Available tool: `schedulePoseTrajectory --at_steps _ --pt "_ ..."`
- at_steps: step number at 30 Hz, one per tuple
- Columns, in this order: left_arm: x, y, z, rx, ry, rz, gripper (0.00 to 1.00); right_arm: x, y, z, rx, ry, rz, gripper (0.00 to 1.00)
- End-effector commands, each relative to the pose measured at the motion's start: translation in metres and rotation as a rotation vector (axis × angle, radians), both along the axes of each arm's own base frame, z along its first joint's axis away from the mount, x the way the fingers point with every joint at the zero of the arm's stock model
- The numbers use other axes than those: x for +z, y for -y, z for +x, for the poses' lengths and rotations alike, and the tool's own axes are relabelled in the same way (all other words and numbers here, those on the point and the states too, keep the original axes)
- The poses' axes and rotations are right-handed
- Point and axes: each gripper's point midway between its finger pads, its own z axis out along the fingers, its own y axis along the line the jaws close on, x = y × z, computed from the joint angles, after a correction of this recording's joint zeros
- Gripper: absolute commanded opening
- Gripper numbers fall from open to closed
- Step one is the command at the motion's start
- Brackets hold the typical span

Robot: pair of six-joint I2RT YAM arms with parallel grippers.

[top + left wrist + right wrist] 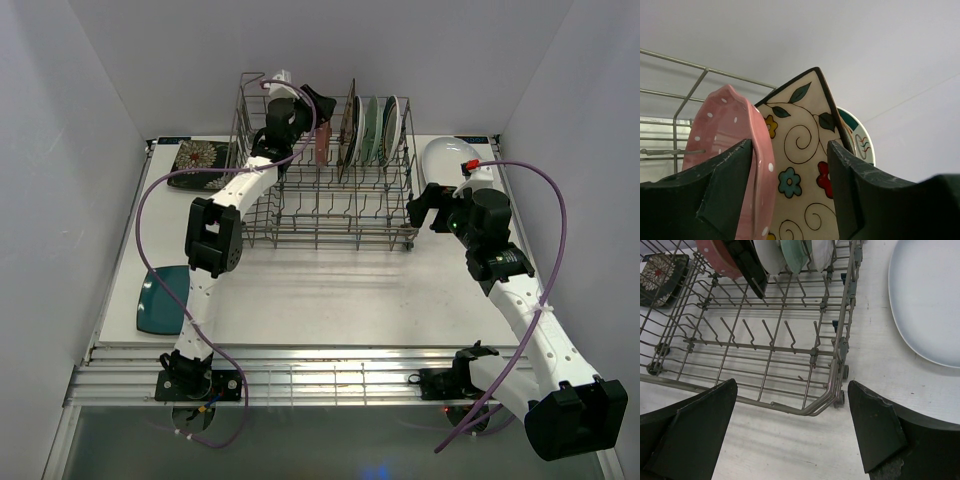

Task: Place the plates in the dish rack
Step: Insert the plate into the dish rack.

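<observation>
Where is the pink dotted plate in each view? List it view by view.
Top external: pink dotted plate, leftmost of the plates standing in the dish rack.
Left wrist: left of centre, large.
Right wrist: top-left edge, rim only.
Shared landmark: square floral plate right beside it.

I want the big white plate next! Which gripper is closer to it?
Right. The right gripper hovers beside the white plate; the left gripper is across the rack, at the pink plate.
</observation>
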Motion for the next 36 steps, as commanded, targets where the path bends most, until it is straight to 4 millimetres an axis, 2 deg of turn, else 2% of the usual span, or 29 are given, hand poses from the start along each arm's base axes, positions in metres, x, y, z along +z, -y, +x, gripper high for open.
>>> schedulePoseTrajectory --at_steps 1,4,8,11,12,18,19,21,22,24,25,28,29,31,32,33,35,36 --pt "0.098 0.002 -0.034 -0.032 0.163 -0.027 0.71 0.017 -0.001 0.001 0.009 0.057 0.001 0.96" --pt "0.098 -0.004 -0.033 -0.001 0.186 0.028 0.78 0.016 -0.001 0.002 0.009 0.054 0.000 0.96" --pt "0.109 -0.013 -0.038 0.022 0.234 0.099 0.91 0.014 -0.003 0.004 0.013 0.046 0.000 0.96" --pt "0.105 -0.017 -0.040 0.030 0.246 0.156 0.96 0.014 -0.002 0.005 0.009 0.042 -0.003 0.96" --pt "0.111 -0.020 -0.042 0.033 0.256 0.160 0.96 0.013 -0.002 0.005 0.008 0.042 -0.003 0.96" --pt "0.109 -0.041 -0.044 0.094 0.257 0.221 0.98 0.010 0.003 0.009 -0.023 0.017 -0.018 0.96" --pt "0.117 -0.045 -0.048 0.100 0.269 0.223 0.98 0.008 0.003 0.008 -0.024 0.006 -0.019 0.96" --pt "0.118 -0.049 -0.053 0.101 0.277 0.251 0.98 0.005 0.009 0.013 -0.063 -0.007 -0.028 0.96" --pt "0.128 -0.053 -0.058 0.106 0.295 0.258 0.98 0.002 0.009 0.013 -0.064 -0.015 -0.029 0.96" --pt "0.128 -0.056 -0.064 0.108 0.300 0.277 0.98 0.002 0.008 0.013 -0.063 -0.017 -0.021 0.96" --pt "0.141 -0.060 -0.071 0.114 0.325 0.289 0.98 0.002 0.008 0.013 -0.063 -0.017 -0.020 0.96" --pt "0.147 -0.066 -0.083 0.113 0.352 0.336 0.98 0.003 0.010 0.013 -0.076 -0.016 -0.015 0.96" --pt "0.164 -0.070 -0.094 0.117 0.379 0.334 0.98 0.003 0.011 0.013 -0.086 -0.018 -0.014 0.96" --pt "0.162 -0.076 -0.103 0.123 0.382 0.362 0.98 0.004 0.015 0.012 -0.117 -0.021 -0.001 0.96" --pt "0.180 -0.084 -0.115 0.141 0.419 0.379 0.98 0.004 0.016 0.012 -0.128 -0.024 0.001 0.97" --pt "0.173 -0.087 -0.119 0.144 0.409 0.400 0.98 0.004 0.019 0.012 -0.146 -0.031 0.007 0.97" --pt "0.177 -0.094 -0.131 0.156 0.429 0.439 0.98 0.004 0.024 0.011 -0.190 -0.037 0.028 0.97" --pt "0.195 -0.103 -0.145 0.176 0.463 0.438 0.98 0.003 0.026 0.010 -0.205 -0.041 0.033 0.97"
